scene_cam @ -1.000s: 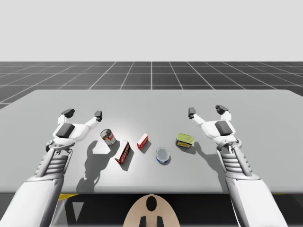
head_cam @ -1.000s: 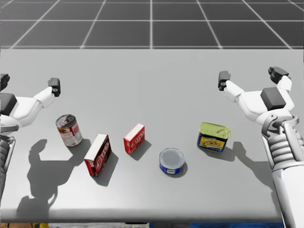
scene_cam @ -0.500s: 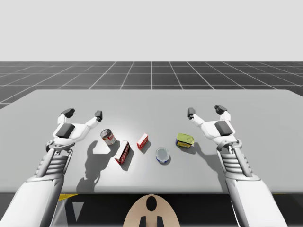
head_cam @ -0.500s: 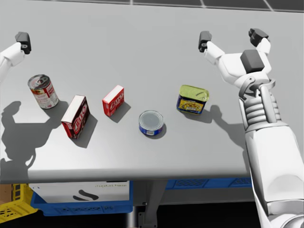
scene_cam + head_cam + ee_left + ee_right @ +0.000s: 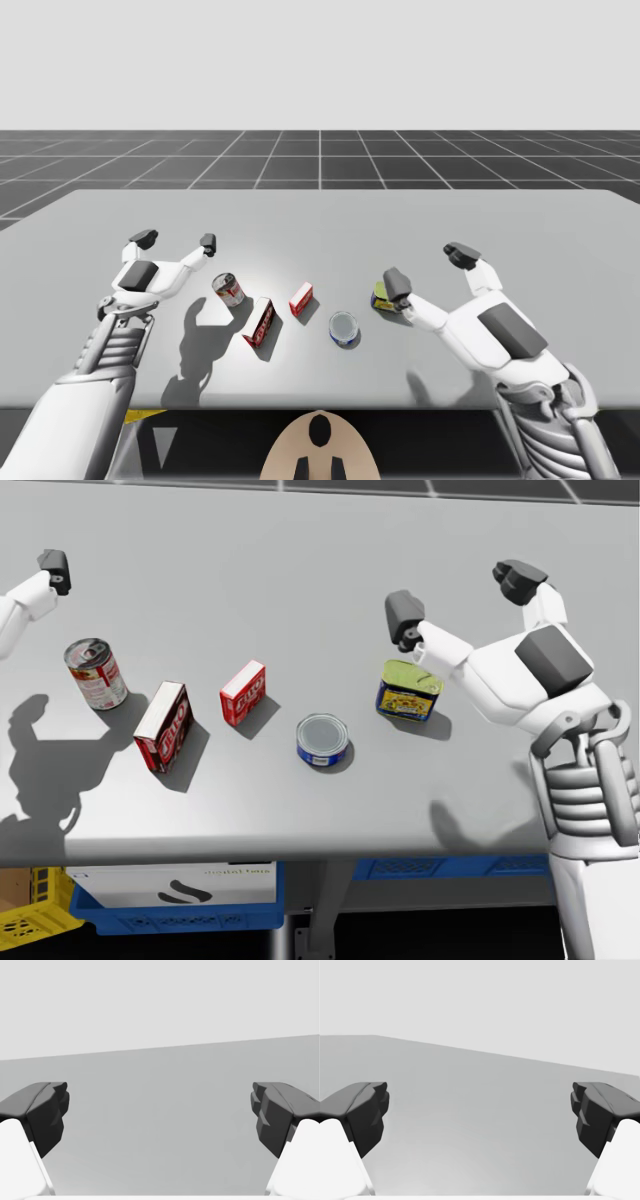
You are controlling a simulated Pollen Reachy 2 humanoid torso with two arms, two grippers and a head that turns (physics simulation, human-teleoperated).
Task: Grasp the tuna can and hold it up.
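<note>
The light is bright and even under a flat, pale sky. It comes from above and from beyond the far edge of the table [image 5: 320, 215], so shadows fall toward the near edge. My left arm [image 5: 115, 335] casts a broad dark shadow near the near left corner, and my right arm [image 5: 505, 345] casts a smaller one by the near edge. The blue tuna can [image 5: 322, 740] and the tall red box [image 5: 165, 725] throw short shadows to their right. The table's middle glows paler than its edges.
</note>
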